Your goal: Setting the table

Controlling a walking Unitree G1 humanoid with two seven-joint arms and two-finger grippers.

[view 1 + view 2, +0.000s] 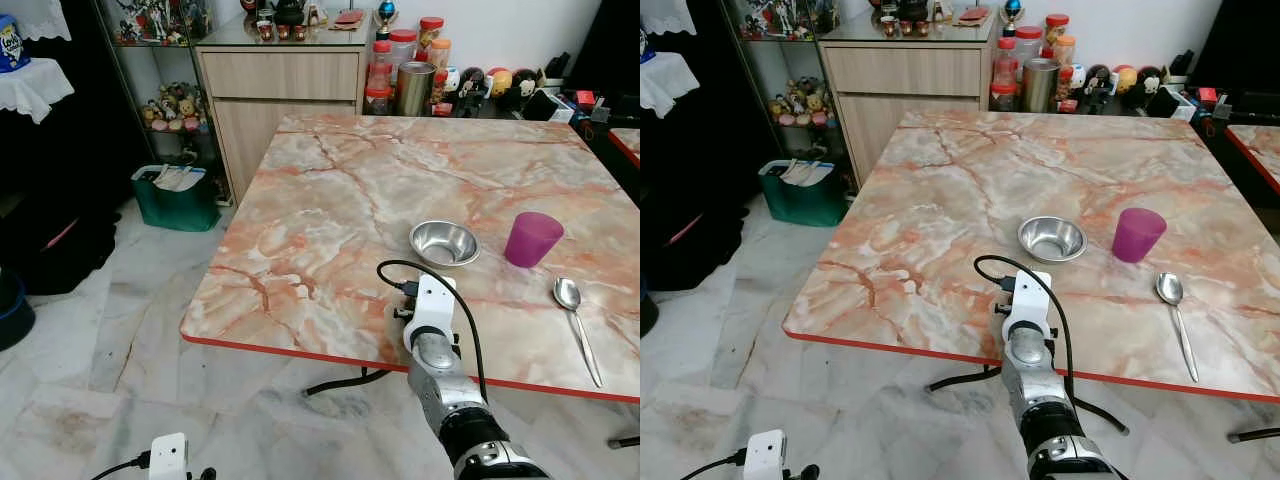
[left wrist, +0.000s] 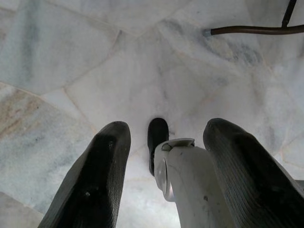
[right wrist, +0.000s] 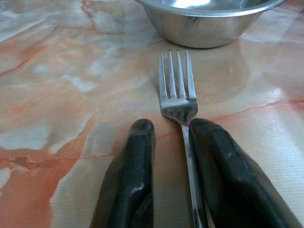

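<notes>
My right gripper (image 3: 171, 126) rests low on the marble table (image 1: 320, 190) near its front edge, just short of a steel bowl (image 1: 444, 242). A silver fork (image 3: 176, 90) lies flat on the tabletop between the fingers (image 3: 135, 161), its handle against one of them and its tines pointing at the bowl. The fingers stand a little apart, with bare table showing in the gap. A purple cup (image 1: 531, 238) stands to the right of the bowl. Further right, near the front edge, lies a spoon (image 1: 575, 320). My left gripper (image 2: 166, 128) hangs open over the floor.
Behind the table stand a wooden cabinet (image 1: 280, 85), jars and a metal canister (image 1: 413, 88). A green bin (image 1: 178, 196) sits on the floor to the left. A dark metal table leg shows under the table's red front edge (image 1: 290, 347).
</notes>
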